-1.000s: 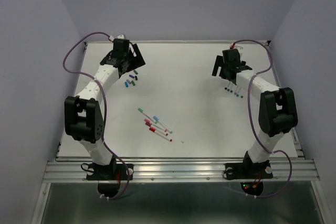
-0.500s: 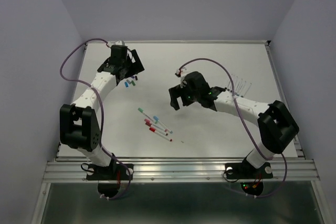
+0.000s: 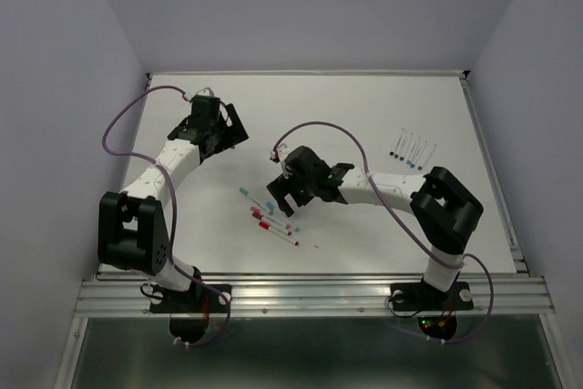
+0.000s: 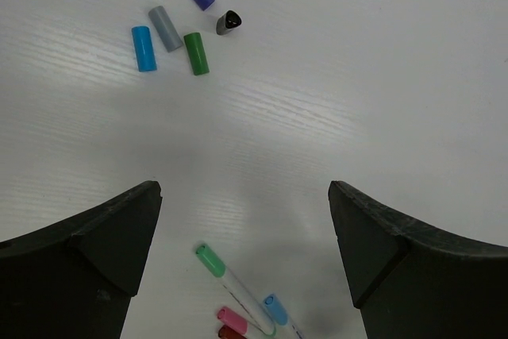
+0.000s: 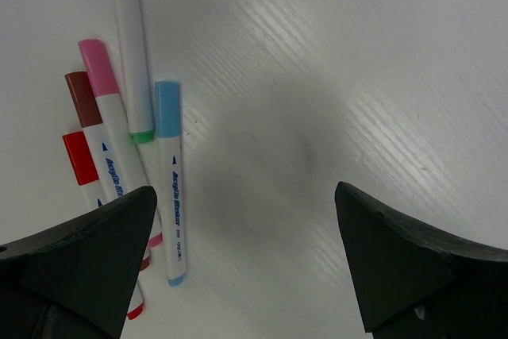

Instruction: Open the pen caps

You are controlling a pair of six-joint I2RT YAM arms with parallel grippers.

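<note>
**Right arm now over the capped pens (image 3: 271, 216); roughly half left to open**

The right arm has swung from the far right corner to the middle of the counter (image 3: 364, 102). Nearest, five capped pens lie clustered: green, pink, light blue, brown, red. The right end effector (image 3: 284, 190) hangs just above them, jaws spread, holding nothing. Farther left, the left end effector (image 3: 221, 130), likewise spread and empty, looks down on six loose caps (image 4: 165, 28). Far right, a row of opened pens (image 3: 412, 147) looks finished.

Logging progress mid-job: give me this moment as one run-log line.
left gripper: open, empty, near loose caps | right gripper: open, empty, by capped pens | other pens: row at far right
</note>
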